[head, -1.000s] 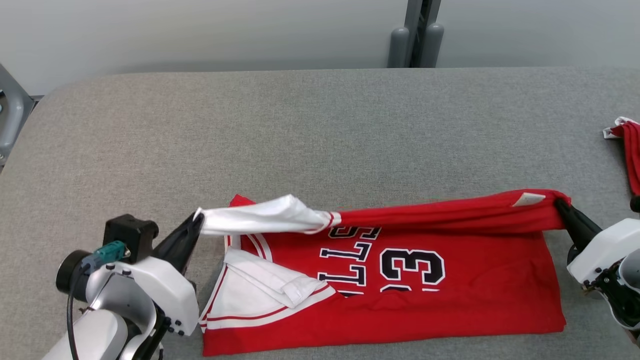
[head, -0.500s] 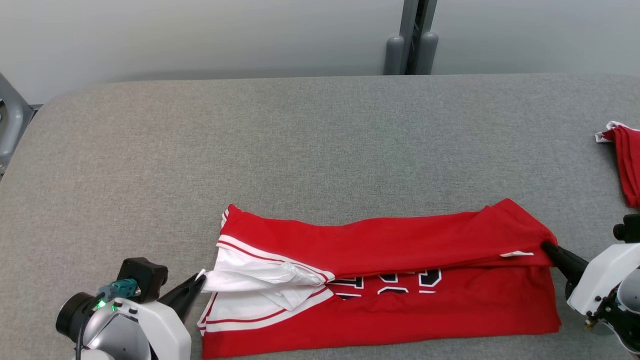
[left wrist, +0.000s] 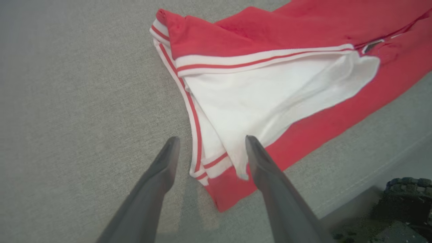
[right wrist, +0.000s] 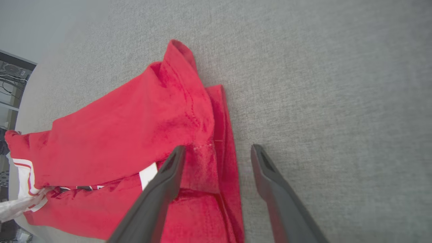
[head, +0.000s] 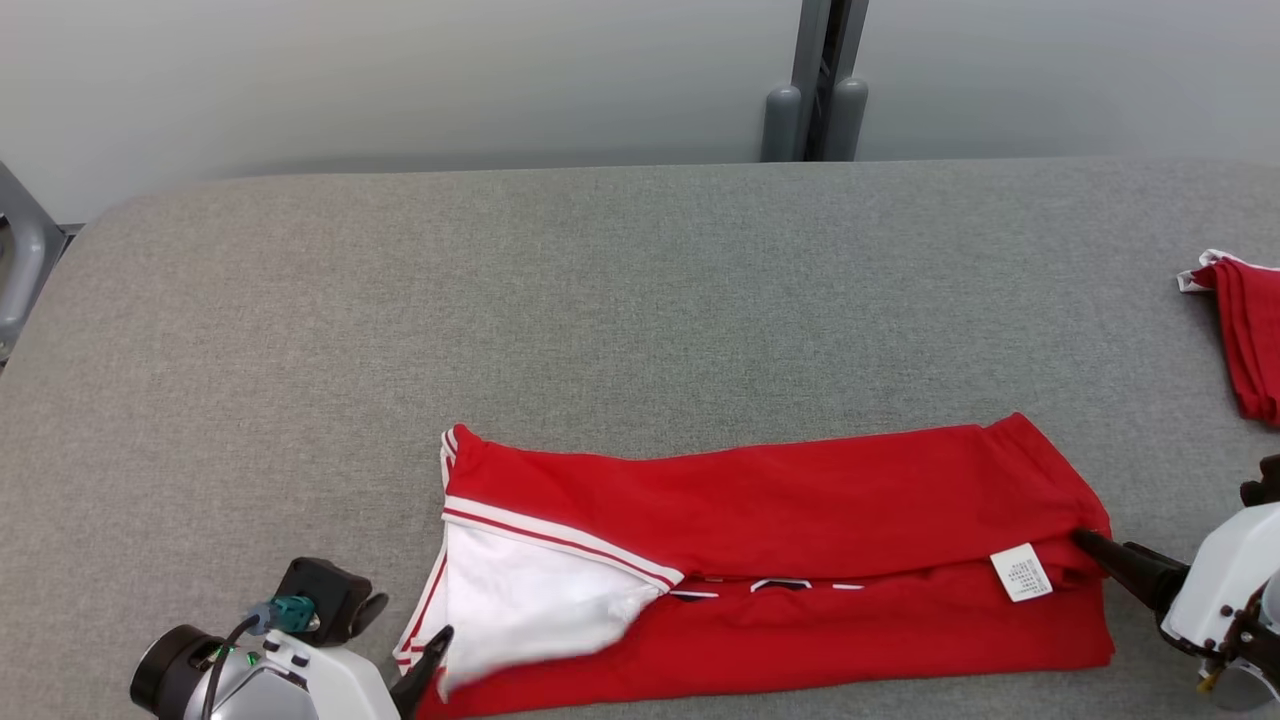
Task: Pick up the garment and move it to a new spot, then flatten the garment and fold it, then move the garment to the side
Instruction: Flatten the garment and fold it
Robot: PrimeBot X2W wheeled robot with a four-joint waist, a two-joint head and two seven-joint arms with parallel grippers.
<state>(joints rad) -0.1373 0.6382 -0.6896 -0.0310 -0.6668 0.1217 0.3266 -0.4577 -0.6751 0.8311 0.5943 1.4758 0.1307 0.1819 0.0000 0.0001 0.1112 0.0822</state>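
The grey table [head: 640, 300] carries two red cloths. The garment [head: 800, 500], one red jersey with white trim, lies flat at the 6 o'clock side of the table, close to the near edge, folded along its length. Its long axis runs from 9 to 3 o'clock: the white-lined end points to 9 o'clock, the hem to 3 o'clock. A second red cloth [head: 1245, 340] lies well apart, at the 3 o'clock edge. There are two grippers. The left gripper [left wrist: 212, 139] stands open at the garment's 9 o'clock corner, one finger over the table, one over the cloth, gripping nothing. The right gripper [right wrist: 218, 147] is spread the same way at the hem. One white label [head: 1021, 574] lies near the hem.
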